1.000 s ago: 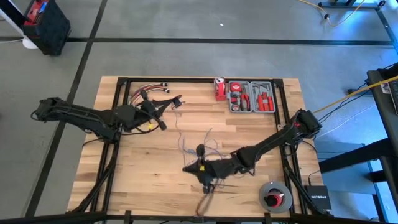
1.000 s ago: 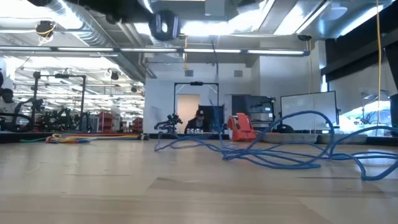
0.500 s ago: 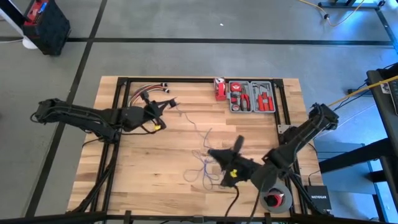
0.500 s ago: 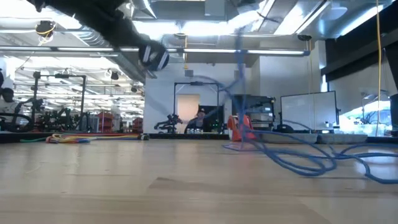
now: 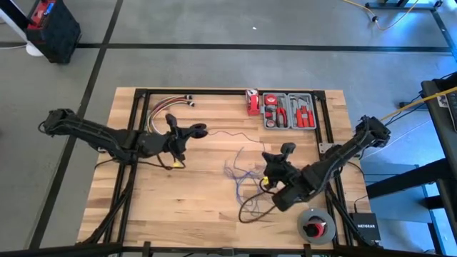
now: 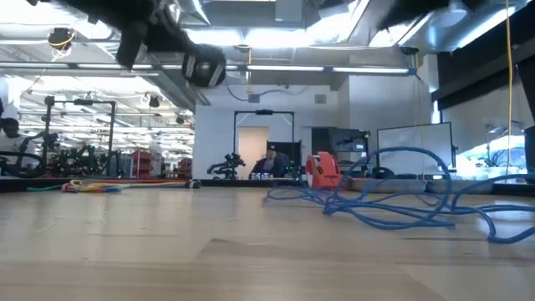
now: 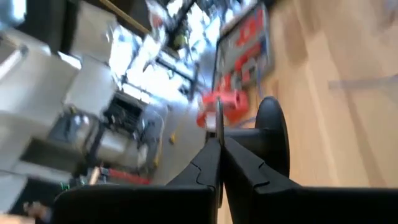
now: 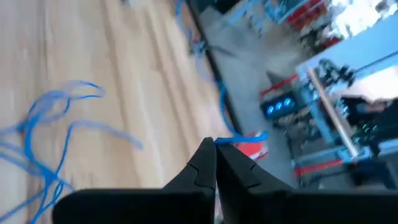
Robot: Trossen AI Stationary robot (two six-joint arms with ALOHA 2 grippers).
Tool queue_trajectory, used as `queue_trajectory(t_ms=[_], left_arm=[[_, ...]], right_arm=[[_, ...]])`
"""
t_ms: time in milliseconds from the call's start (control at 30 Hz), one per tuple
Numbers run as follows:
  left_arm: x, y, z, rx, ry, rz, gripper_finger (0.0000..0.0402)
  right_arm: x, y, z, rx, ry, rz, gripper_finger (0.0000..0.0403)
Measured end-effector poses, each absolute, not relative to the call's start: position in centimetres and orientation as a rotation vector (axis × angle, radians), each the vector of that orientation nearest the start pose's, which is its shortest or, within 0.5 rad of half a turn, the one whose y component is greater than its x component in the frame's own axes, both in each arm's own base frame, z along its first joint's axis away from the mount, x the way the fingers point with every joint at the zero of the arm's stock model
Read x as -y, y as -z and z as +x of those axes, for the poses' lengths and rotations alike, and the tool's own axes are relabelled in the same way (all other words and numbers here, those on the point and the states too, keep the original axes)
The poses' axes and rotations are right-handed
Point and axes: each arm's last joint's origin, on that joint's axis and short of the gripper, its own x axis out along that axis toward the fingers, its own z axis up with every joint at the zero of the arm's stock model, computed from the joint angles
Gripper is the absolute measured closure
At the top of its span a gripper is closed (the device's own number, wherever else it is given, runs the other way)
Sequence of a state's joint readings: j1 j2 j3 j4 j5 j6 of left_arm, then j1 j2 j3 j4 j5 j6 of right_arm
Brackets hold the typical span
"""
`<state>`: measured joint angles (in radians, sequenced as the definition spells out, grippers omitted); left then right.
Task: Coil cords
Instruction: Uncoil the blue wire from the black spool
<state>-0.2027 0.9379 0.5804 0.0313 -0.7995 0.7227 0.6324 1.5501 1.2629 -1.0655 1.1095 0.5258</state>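
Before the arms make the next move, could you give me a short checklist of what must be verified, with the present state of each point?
1. left fingers shut on the cord: ok, it leads to their tips.
2. right fingers shut on the cord: ok.
3. Cord slack between the arms: ok, a loose tangle lies on the table.
4. Cord coiled: not ok.
5. Cord apart from the tool tray: ok.
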Motion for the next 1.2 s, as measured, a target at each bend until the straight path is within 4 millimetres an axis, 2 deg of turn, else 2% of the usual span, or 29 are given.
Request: queue_trajectory(t_ms=[133, 233, 467, 667, 833, 900, 1100, 1200], left_arm=[[3.0, -27.0, 19.9, -0.383, -0.449, 0.874, 0.0396], [3.6, -27.4, 19.9, -0.336, -0.438, 0.884, 0.0396], [5.1, -27.3, 19.8, -0.326, -0.356, 1.007, 0.0396], [5.9, -26.2, 20.6, -0.397, -0.277, 1.237, 0.0396], [6.0, -25.6, 21.0, -0.439, -0.261, 1.319, 0.0396], [5.7, -25.5, 21.2, -0.446, -0.281, 1.269, 0.0396], [3.4, -25.5, 21.6, -0.442, -0.464, 0.913, 0.0396], [2.1, -24.9, 21.9, -0.474, -0.5, 0.83, 0.0396]], right_arm=[[-13.5, -23.6, 25.3, -0.79, 0.564, -0.483, 0.0398], [-13.0, -20.9, 26.7, -0.809, 0.454, -0.447, 0.0398], [-12.2, -17.4, 30.4, -0.741, 0.217, -0.35, 0.0398], [-11.3, -16.2, 31.4, -0.78, 0.185, -0.325, 0.0398], [-11.3, -16.1, 31.4, -0.783, 0.176, -0.319, 0.0398], [-11.3, -16.1, 31.4, -0.784, 0.172, -0.318, 0.0398], [-11.3, -16.1, 31.3, -0.783, 0.18, -0.309, 0.0398], [-11.3, -16.1, 31.3, -0.783, 0.185, -0.311, 0.0398]])
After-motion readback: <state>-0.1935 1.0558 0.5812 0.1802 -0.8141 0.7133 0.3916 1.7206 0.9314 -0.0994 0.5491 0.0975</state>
